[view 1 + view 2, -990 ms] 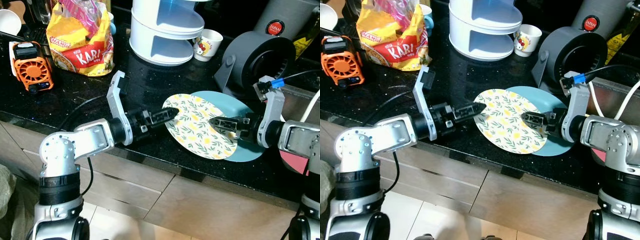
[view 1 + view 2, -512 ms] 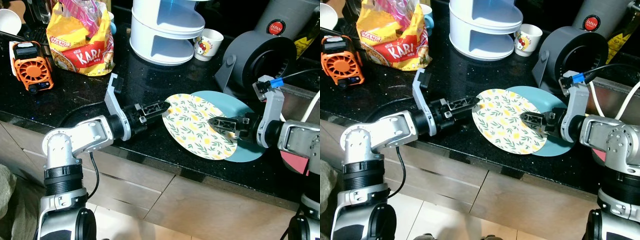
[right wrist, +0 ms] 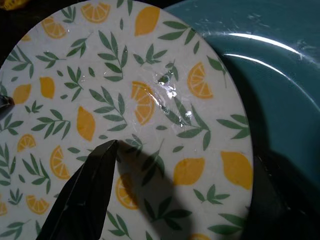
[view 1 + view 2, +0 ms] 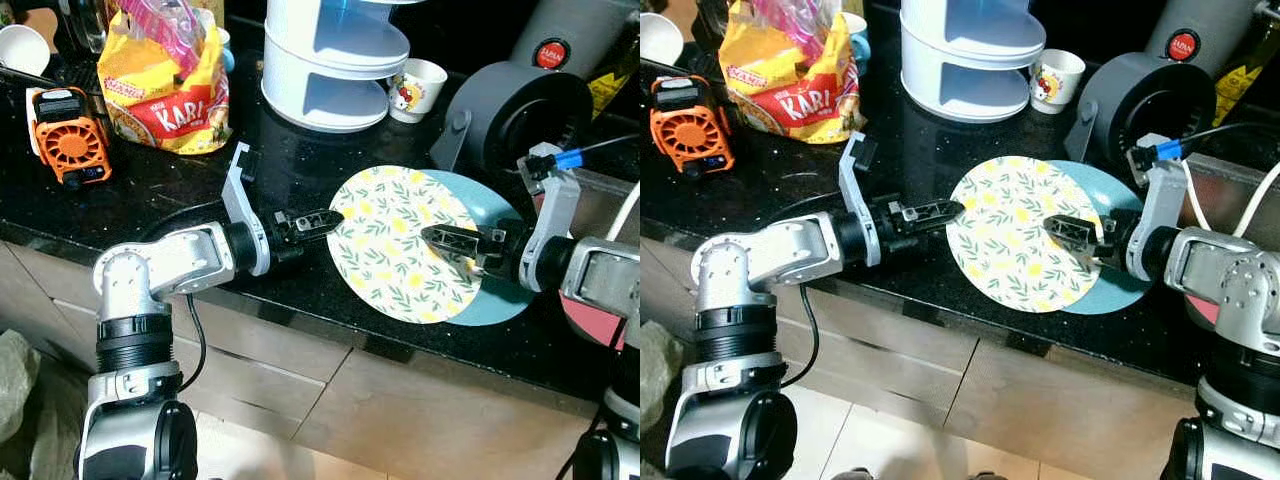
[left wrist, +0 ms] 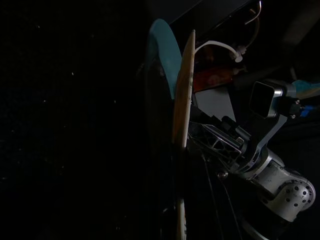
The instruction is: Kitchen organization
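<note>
The black countertop (image 4: 150, 190) ran under everything. At its far side stood the white tiered stand (image 4: 335, 55), with a grey round appliance (image 4: 515, 115) to its right and a yellow noodle bag (image 4: 170, 75) to its left. Near the counter's front edge, the lemon-print plate (image 4: 405, 240) lay overlapping the teal plate (image 4: 495, 290), which showed beyond it on the right side; seen edge-on from my left wrist, the lemon plate was tilted up off the teal one. My right gripper (image 4: 450, 240) came in from the right, one finger (image 3: 85, 195) lying on top of the lemon plate's printed face; I could not tell whether the fingers were clamped on the plate. My left gripper (image 4: 318, 221) sat at the plate's left rim, fingers nearly together, tips touching the edge. An orange handheld fan (image 4: 65, 135) lay far left. A small cartoon-print cup (image 4: 418, 88) stood between the stand and the appliance.
</note>
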Tool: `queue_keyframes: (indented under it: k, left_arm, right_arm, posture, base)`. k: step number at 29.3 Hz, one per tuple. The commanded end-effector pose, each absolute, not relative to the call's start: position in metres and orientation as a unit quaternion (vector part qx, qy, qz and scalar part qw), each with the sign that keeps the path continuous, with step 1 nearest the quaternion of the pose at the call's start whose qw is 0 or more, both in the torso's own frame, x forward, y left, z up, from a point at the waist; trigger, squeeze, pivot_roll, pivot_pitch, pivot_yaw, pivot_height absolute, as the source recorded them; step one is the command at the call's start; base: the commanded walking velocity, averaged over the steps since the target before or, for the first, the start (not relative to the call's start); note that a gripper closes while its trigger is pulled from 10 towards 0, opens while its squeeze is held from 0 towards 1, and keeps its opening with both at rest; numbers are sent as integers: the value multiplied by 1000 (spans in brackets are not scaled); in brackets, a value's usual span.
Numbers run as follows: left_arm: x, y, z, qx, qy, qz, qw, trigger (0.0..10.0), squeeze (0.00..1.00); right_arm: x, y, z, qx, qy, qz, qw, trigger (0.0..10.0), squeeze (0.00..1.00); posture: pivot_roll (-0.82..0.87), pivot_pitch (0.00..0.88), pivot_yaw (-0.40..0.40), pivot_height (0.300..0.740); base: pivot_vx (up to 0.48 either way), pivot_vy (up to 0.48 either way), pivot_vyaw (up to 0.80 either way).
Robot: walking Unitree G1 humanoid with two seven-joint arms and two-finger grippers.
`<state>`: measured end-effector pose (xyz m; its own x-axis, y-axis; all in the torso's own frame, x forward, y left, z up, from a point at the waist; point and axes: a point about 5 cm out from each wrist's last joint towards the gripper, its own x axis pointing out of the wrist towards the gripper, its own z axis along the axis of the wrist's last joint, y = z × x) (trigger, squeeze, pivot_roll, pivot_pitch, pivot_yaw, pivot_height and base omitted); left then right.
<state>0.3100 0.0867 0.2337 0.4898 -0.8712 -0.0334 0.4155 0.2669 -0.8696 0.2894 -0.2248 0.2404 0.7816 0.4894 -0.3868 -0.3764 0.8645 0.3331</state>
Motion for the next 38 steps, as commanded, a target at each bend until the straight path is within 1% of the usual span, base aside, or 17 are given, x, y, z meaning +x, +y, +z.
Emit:
queue_keyframes:
  k: [1, 8, 11, 12, 14, 15, 16, 19, 20, 22, 23, 25, 28, 30, 32, 35, 38]
  left_arm:
    - [306, 80, 207, -432, 325, -419, 730, 0, 0]
    - [304, 83, 212, -425, 311, -420, 739, 0, 0]
    - [305, 93, 218, -425, 293, -408, 753, 0, 0]
    - [305, 93, 218, -425, 293, -408, 753, 0, 0]
    - [307, 104, 223, -419, 275, -392, 771, 0, 0]
    - [307, 104, 223, -419, 275, -392, 771, 0, 0]
    - [309, 109, 227, -417, 265, -386, 779, 0, 0]
    - [310, 127, 243, -407, 226, -374, 802, 0, 0]
    - [310, 127, 243, -407, 226, -374, 802, 0, 0]
    - [310, 131, 247, -402, 215, -371, 809, 0, 0]
    - [309, 135, 250, -395, 204, -370, 816, 0, 0]
    - [306, 140, 257, -381, 185, -375, 825, 0, 0]
    - [304, 141, 260, -374, 176, -379, 828, 0, 0]
    - [299, 143, 268, -350, 149, -388, 840, 0, 0]
    - [294, 143, 276, -337, 123, -399, 844, 0, 0]
    - [292, 142, 280, -332, 111, -408, 843, 0, 0]
    - [283, 138, 292, -310, 71, -442, 838, 0, 0]
  right_arm:
    - [288, -223, 228, 124, 265, 228, 928, 10000, 0]
    - [292, -217, 240, 142, 208, 254, 934, 10000, 0]
    - [297, -217, 252, 147, 153, 259, 942, 10000, 0]
    - [297, -217, 252, 147, 153, 259, 942, 10000, 0]
    - [299, -217, 262, 146, 104, 266, 947, 10000, 0]
    - [299, -217, 262, 146, 104, 266, 947, 10000, 0]
    - [299, -217, 270, 156, 66, 274, 947, 10000, 0]
    - [294, -219, 292, 207, -41, 318, 924, 10000, 0]
    - [294, -219, 292, 207, -41, 318, 924, 10000, 0]
    - [290, -220, 297, 223, -69, 333, 914, 10000, 0]
    - [287, -224, 301, 243, -101, 345, 901, 10000, 0]
    - [281, -233, 307, 261, -156, 348, 887, 10000, 0]
    - [280, -237, 307, 263, -174, 343, 885, 10000, 0]
    - [279, -243, 299, 254, -194, 324, 891, 10000, 0]
    - [275, -243, 289, 253, -191, 332, 889, 10000, 0]
    - [273, -240, 284, 251, -184, 343, 886, 10000, 0]
    - [268, -238, 270, 260, -166, 369, 877, 10000, 0]
  posture:
    - [51, 128, -98, 740]
    - [59, 119, -102, 740]
    - [67, 113, -106, 740]
    - [67, 113, -106, 740]
    - [69, 111, -107, 740]
    - [69, 111, -107, 740]
    - [73, 112, -106, 740]
    - [79, 113, -106, 740]
    - [79, 113, -106, 740]
    - [82, 114, -105, 740]
    - [85, 114, -106, 740]
    - [88, 113, -104, 740]
    - [90, 113, -103, 740]
    - [96, 109, -100, 740]
    - [98, 111, -98, 740]
    - [100, 109, -96, 740]
    - [100, 105, -94, 740]
  base:
    - [0, 0, 0]
    - [0, 0, 0]
    - [0, 0, 0]
    - [0, 0, 0]
    - [0, 0, 0]
    - [0, 0, 0]
    - [0, 0, 0]
    - [0, 0, 0]
    - [0, 0, 0]
    - [0, 0, 0]
    - [0, 0, 0]
    - [0, 0, 0]
    - [0, 0, 0]
    - [0, 0, 0]
    - [0, 0, 0]
    - [0, 0, 0]
    - [0, 0, 0]
